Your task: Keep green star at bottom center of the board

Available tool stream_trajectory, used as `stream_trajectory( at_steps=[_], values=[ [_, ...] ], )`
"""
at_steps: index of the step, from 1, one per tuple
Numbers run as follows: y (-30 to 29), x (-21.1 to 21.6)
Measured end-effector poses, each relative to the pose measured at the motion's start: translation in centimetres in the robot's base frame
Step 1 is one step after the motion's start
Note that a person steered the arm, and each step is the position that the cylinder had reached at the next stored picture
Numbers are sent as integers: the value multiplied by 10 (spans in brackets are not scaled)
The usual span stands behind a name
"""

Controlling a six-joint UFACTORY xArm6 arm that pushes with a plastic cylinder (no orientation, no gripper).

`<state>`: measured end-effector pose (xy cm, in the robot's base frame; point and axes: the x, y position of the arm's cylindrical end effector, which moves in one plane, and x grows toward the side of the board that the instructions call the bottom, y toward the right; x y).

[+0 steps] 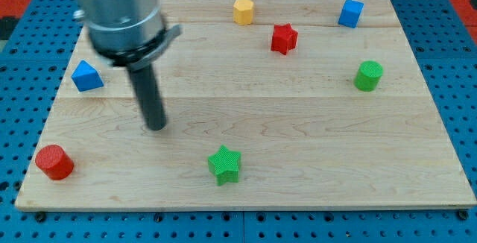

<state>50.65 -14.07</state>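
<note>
The green star (pixel 224 164) lies on the wooden board (pixel 298 124) near the view's bottom, about at the board's middle from left to right. My tip (pixel 156 127) stands on the board up and to the left of the green star, well apart from it. The dark rod rises from the tip to the grey arm body at the view's top left.
A red cylinder (pixel 54 162) sits at the bottom left corner. A blue triangular block (pixel 86 75) lies at the left edge. A yellow block (pixel 243 10), a red star (pixel 283 39) and a blue cube (pixel 350 13) lie along the top. A green cylinder (pixel 367 75) stands at the right.
</note>
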Motion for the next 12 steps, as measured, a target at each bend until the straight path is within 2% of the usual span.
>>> stream_trajectory(
  at_steps=[1,3,4,5,9,10,11,12],
  values=[
    [-12,38],
    [24,68],
    [24,102],
    [46,109],
    [113,64],
    [111,64],
    [82,49],
    [97,36]
  ],
)
